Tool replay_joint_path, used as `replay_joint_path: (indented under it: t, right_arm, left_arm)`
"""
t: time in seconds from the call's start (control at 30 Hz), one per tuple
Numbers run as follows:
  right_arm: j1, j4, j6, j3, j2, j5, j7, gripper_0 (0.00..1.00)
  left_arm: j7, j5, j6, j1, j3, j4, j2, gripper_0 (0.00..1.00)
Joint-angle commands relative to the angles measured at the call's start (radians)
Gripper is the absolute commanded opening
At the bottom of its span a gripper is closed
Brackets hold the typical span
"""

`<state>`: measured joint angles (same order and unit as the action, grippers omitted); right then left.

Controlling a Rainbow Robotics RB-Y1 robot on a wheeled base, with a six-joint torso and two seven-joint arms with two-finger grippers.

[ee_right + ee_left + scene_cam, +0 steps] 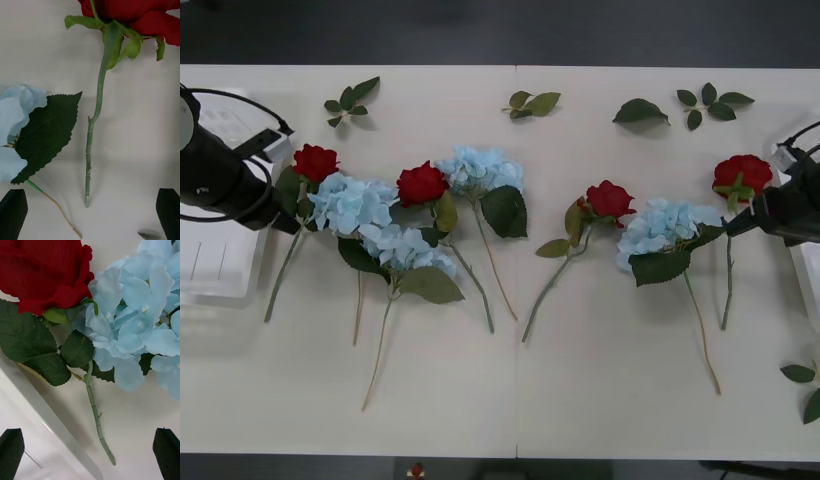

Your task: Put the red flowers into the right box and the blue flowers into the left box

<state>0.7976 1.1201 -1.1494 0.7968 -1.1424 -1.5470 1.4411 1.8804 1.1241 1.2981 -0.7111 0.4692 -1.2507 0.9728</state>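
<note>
Beside the leftmost red rose [314, 161], left gripper [90, 453] hovers with fingers spread; right gripper [90, 213] likewise spread over the rightmost rose [742, 173].

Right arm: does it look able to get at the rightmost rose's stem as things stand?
Probably yes. The right gripper hangs open over the rose's stem, which lies bare on the table; the hydrangea leaf sits off to one side.

My left arm [220, 175] reaches in from the far left edge with its gripper [90, 453] hanging low and its two black fingers [11, 450] spread wide apart, while my right arm [790, 205] comes in from the right edge, its gripper [90, 213] likewise agape and holding nothing.
</note>
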Motion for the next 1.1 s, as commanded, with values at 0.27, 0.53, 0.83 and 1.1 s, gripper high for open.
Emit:
replay_joint_path:
  t: [0.27,0.53,0.83,1.1]
  right_arm:
    - [-0.035,0.004,0.083,-0.014,0.024,0.05,0.056,1.0]
    - [-0.037,-0.016,0.125,-0.014,0.059,0.077,0.061,1.0]
    - [-0.061,-0.017,0.186,-0.014,0.082,0.102,0.064,1.0]
    - [-0.064,-0.026,0.189,-0.014,0.093,0.131,0.065,1.0]
  left_arm:
    - [0.039,0.028,-0.103,-0.027,0.105,0.002,0.021,1.0]
    - [0.037,0.023,-0.105,-0.028,0.108,0.05,-0.019,1.0]
    - [0.028,0.017,-0.109,-0.028,0.108,0.063,-0.048,1.0]
    - [0.013,0.006,-0.125,-0.028,0.108,0.069,-0.062,1.0]
